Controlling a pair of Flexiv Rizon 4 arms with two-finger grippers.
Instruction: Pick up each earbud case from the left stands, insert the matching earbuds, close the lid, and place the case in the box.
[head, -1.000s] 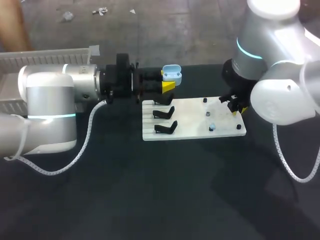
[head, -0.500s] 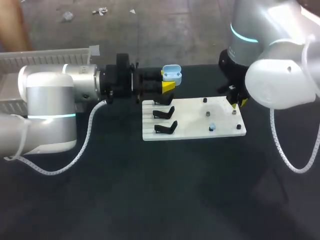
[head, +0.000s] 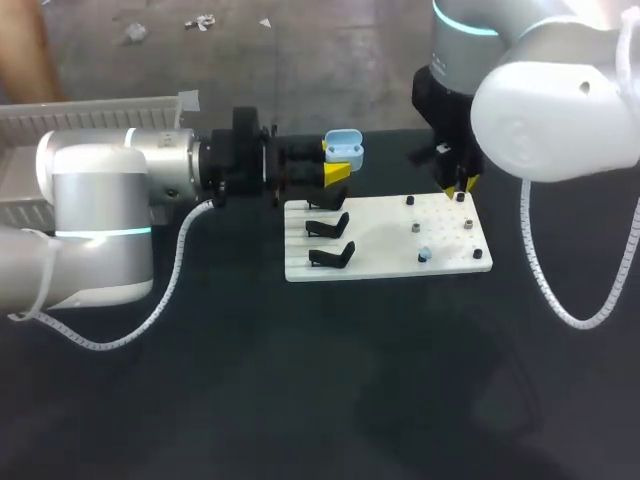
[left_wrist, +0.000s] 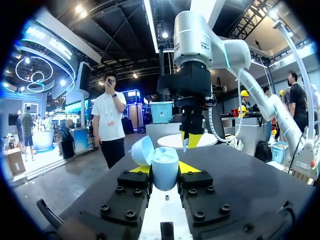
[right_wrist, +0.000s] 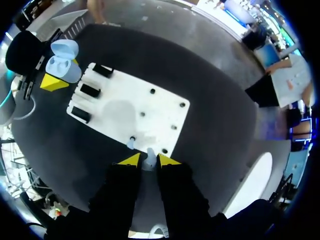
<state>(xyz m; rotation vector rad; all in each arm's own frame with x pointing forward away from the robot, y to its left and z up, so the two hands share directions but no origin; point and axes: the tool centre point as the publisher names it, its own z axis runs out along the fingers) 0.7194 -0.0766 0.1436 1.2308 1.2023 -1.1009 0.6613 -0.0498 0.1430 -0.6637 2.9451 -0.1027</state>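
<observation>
On black table: white fixture board, three black stands along its left side, small pegs at right. Left gripper clamped on light-blue earbud case, lid open, held off board's far left corner. Right gripper over board's far right corner. Second earbud seated on board. Both wrist views show tips nearly together, pinching pale earbud; head view hides it.

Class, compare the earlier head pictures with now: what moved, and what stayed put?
The right gripper lifted off the white board's right side and moved toward its far edge, carrying a pale earbud. The left gripper kept holding the open earbud case; the white board did not shift.
</observation>
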